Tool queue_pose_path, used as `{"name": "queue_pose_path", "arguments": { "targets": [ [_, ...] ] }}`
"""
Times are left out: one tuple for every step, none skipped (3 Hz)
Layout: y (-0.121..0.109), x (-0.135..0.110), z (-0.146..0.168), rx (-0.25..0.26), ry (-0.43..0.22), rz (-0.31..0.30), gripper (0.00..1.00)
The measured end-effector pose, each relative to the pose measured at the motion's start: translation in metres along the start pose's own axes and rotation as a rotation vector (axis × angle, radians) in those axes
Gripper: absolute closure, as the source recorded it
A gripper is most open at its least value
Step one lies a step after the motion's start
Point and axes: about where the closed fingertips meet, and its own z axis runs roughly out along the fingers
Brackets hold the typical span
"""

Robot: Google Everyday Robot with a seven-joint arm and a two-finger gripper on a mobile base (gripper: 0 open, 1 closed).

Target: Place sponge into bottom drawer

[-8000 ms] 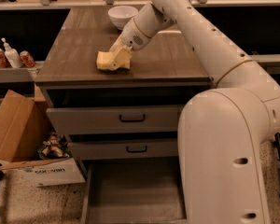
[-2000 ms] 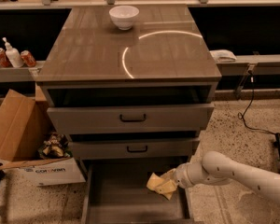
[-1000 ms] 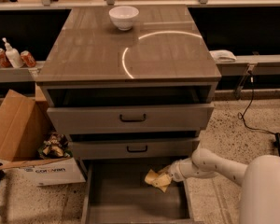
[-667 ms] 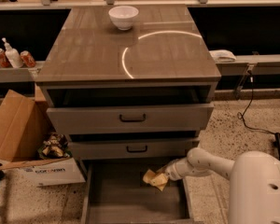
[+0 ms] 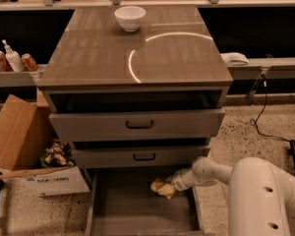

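Low in the camera view, bottom drawer (image 5: pixel 123 206): pulled fully out at the foot of the cabinet, reaching further forward than the two above it, its flat grey-brown floor showing.
Sponge (image 5: pixel 161 187): pale yellow and crumpled, over the right rear part of the bottom drawer's floor, just in front of the middle drawer and touching the gripper's tip.
Gripper (image 5: pixel 173 183): down inside the bottom drawer near its right wall, pointing left; it appears to be opening at the right end of the sponge, though the tip is small and dim.
Arm (image 5: pixel 209 171): white, reaching in from the right over the drawer's right wall, with the robot's rounded white body (image 5: pixel 265 200) filling the lower right corner.
Middle drawer (image 5: pixel 143 156): partly open, black handle on its front.
Top drawer (image 5: pixel 137 124): partly open, pulled a little further forward than the middle one, black handle at centre.
Cabinet top (image 5: pixel 137 58): glossy brown with a curved light reflection.
White bowl (image 5: pixel 130 17): upright near the back edge of the cabinet top, well apart from the sponge.
Cardboard box (image 5: pixel 14 136): on the floor left of the cabinet, flaps open.
Left shelf: a white pump bottle (image 5: pixel 12 59) standing between two red cans.
Black cable (image 5: pixel 260 107): trailing over the speckled floor on the right.
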Motion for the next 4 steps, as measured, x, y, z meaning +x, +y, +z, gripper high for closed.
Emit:
{"name": "queue_pose_path", "arguments": {
  "targets": [
    [0.001,0.009,0.010,-0.008,0.025,0.011,0.12],
    [-0.002,0.027,0.006,-0.008,0.027,0.041,0.00],
    [-0.006,0.054,-0.018,0.008,0.004,0.086,0.00],
    [-0.002,0.078,-0.055,0.036,-0.079,0.127,0.00]
  ]
}}
